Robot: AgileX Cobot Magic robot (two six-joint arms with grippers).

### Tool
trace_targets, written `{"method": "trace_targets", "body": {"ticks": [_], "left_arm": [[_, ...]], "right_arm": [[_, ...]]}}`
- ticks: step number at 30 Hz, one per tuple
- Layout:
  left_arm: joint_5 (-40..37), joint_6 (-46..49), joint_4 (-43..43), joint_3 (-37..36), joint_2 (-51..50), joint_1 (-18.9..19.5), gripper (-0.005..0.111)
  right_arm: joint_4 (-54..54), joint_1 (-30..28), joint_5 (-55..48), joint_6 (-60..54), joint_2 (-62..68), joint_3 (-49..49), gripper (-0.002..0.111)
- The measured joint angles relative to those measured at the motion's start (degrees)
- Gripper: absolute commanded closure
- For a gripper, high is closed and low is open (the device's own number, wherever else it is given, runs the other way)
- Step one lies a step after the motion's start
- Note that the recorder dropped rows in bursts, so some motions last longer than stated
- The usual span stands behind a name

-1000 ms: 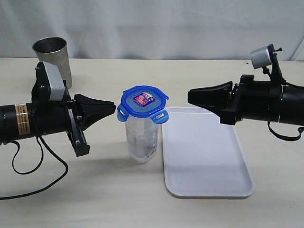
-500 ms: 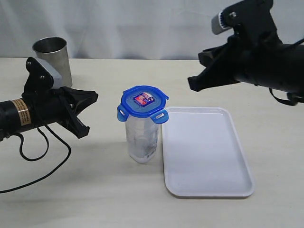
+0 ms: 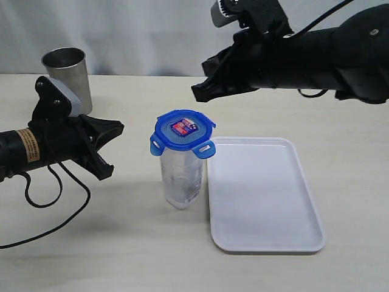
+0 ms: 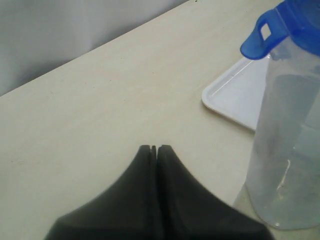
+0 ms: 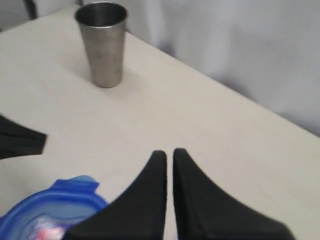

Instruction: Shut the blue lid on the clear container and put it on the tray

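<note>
The clear container (image 3: 180,179) stands upright on the table just left of the white tray (image 3: 262,194). The blue lid (image 3: 183,132) rests on top of it with its corner flaps sticking out; it also shows in the right wrist view (image 5: 47,215). My left gripper (image 3: 119,128) is shut and empty, level with the lid and a short way to its left; in its own view (image 4: 154,148) the container (image 4: 285,150) and tray (image 4: 240,95) lie ahead. My right gripper (image 3: 196,92) is shut and empty, hovering above and just behind the lid.
A grey steel tumbler (image 3: 67,76) stands at the back left, behind my left arm, and shows in the right wrist view (image 5: 102,42). A black cable (image 3: 42,201) loops on the table below the left arm. A pale curtain closes off the back.
My right arm has risen and swung left, from beside the tray to above the lid. My left arm drew back slightly and rolled. Container and lid stayed put.
</note>
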State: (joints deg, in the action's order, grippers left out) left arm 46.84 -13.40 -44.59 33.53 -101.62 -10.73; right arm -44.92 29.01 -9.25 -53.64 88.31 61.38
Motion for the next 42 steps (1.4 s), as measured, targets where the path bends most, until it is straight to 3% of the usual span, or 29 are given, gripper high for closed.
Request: {"method": "trace_targets", "body": {"ticks": [4, 7, 15, 17, 19, 22, 28, 32, 35, 38, 40, 42], "left_arm": [[0.00, 0.00, 0.00, 0.00, 0.00, 0.00, 0.107], [0.00, 0.00, 0.00, 0.00, 0.00, 0.00, 0.107], [0.00, 0.00, 0.00, 0.00, 0.00, 0.00, 0.107], [0.00, 0.00, 0.00, 0.00, 0.00, 0.00, 0.107], [0.00, 0.25, 0.73, 0.00, 0.00, 0.00, 0.107], [-0.09, 0.82, 1.27, 0.00, 0.00, 0.00, 0.107], [0.16, 0.99, 1.35, 0.00, 0.00, 0.00, 0.107], [0.33, 0.99, 1.35, 0.00, 0.00, 0.00, 0.107], [0.33, 0.99, 1.35, 0.00, 0.00, 0.00, 0.107], [0.33, 0.67, 1.23, 0.00, 0.00, 0.00, 0.107], [0.44, 0.43, 0.94, 0.00, 0.00, 0.00, 0.107], [0.55, 0.30, 0.94, 0.00, 0.00, 0.00, 0.107]], "right_arm": [[26.72, -0.73, 4.12, 24.68, -0.23, 0.29, 0.104], [40.48, -3.00, 5.46, 37.93, -0.36, 0.43, 0.104], [54.03, -14.97, -0.76, 57.36, -0.36, 0.43, 0.104], [57.49, -15.52, -1.37, 59.33, -0.36, 0.43, 0.104], [58.03, -13.70, -3.31, 54.36, -0.36, 0.43, 0.104], [48.61, -9.91, -7.28, 34.50, -0.36, 0.43, 0.104], [7.22, -8.54, -15.83, -5.09, -3.65, 0.43, 0.104], [-25.36, -13.08, -36.76, -28.72, -5.76, 0.48, 0.104], [-42.13, -18.17, -51.85, -33.24, -5.29, 0.60, 0.104], [-49.83, -21.65, -57.67, -29.30, -3.63, 2.31, 0.104], [-46.36, -22.47, -55.70, -23.17, -2.44, 5.70, 0.104], [-35.25, -21.33, -48.90, -16.83, -2.16, 9.33, 0.104]]}}
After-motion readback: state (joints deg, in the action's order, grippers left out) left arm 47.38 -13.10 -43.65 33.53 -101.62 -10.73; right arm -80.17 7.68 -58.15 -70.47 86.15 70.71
